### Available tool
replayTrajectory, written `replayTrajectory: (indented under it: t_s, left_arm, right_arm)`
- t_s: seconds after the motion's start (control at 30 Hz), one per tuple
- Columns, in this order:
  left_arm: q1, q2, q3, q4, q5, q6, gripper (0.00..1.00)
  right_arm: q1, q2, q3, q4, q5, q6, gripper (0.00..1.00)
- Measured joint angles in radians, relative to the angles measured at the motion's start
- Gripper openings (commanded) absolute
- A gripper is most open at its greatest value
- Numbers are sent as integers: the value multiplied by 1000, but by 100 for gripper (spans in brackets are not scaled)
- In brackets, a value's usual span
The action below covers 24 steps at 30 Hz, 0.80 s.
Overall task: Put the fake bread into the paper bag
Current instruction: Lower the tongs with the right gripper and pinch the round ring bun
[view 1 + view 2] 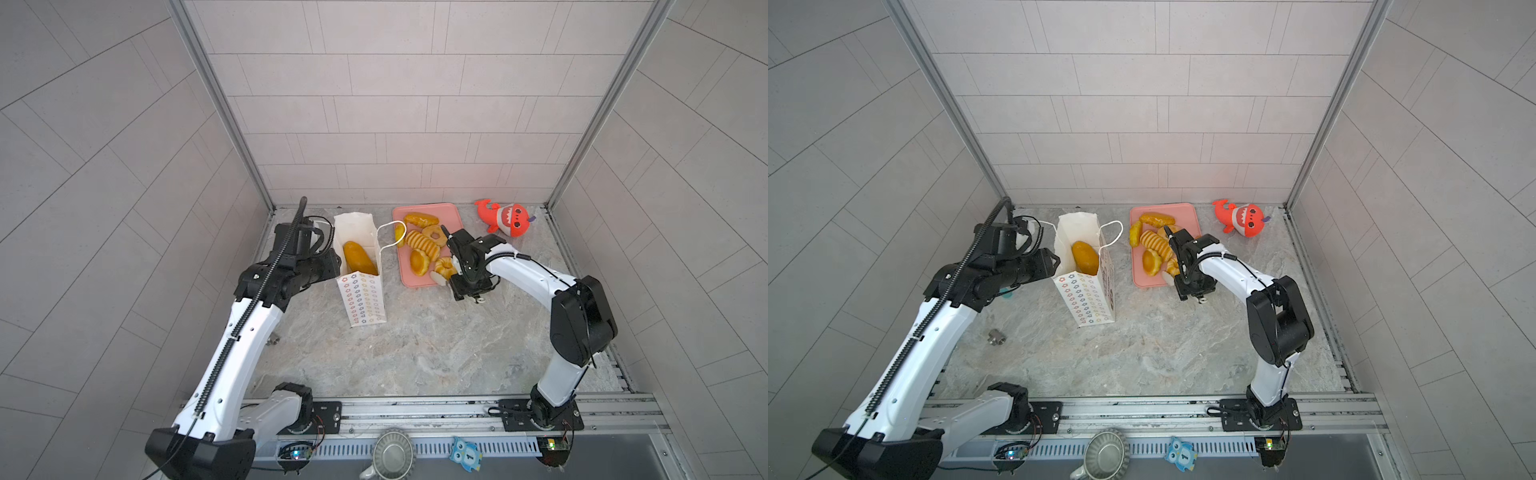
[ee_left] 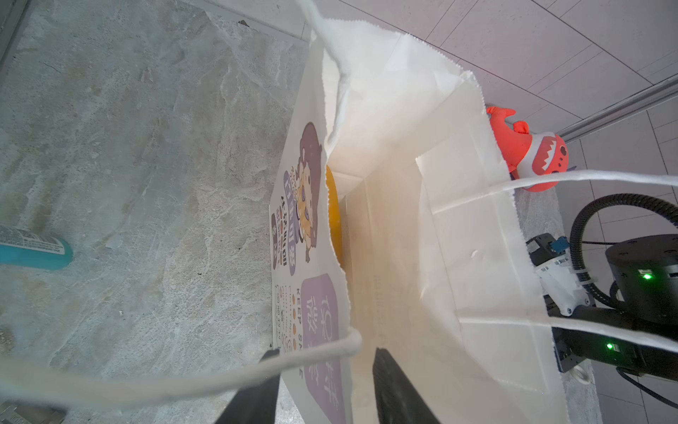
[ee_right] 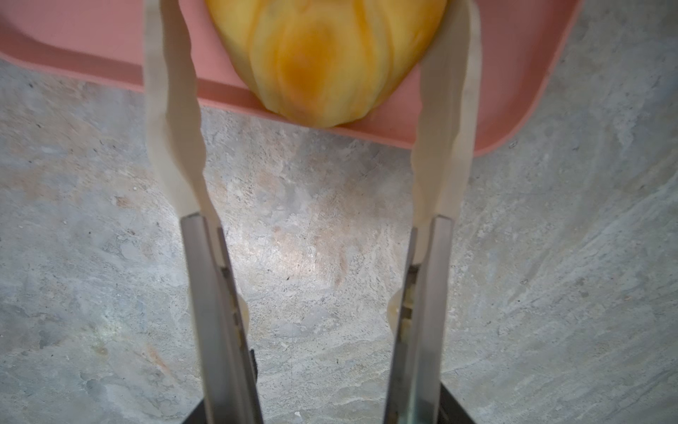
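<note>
The white paper bag point(image 1: 361, 299) point(image 1: 1086, 299) stands upright and open left of centre, with a golden loaf point(image 1: 359, 257) point(image 2: 334, 216) inside. My left gripper point(image 2: 323, 370) point(image 1: 338, 266) is at the bag's rim. Its black fingers point(image 2: 396, 389) are apart, one inside and one outside the printed wall, with a cord handle point(image 2: 220, 378) draped across. Several fake bread pieces point(image 1: 422, 245) lie on the pink tray point(image 1: 451, 212). My right gripper point(image 3: 310, 22) point(image 1: 444, 270) is open at the tray's near right corner. Its pale fingers point(image 3: 172, 110) stand either side of a fluted yellow pastry point(image 3: 323, 62); the tips run out of frame.
A red plush shark point(image 1: 505, 218) point(image 2: 528, 150) lies at the back right. A small metal fitting point(image 1: 994, 336) sits on the marble top by the left arm, and a teal object point(image 2: 33, 253) lies left of the bag. A fluted tin point(image 1: 392, 453) and a blue owl tile point(image 1: 465, 455) rest on the front rail.
</note>
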Motion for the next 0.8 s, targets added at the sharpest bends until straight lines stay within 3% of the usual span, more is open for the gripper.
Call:
replayTrajectory:
  t_s: [0.8]
  left_arm:
    - [0, -5, 0, -1, -6, 0, 49]
  right_arm:
    - [0, -53, 0, -8, 26, -2, 51]
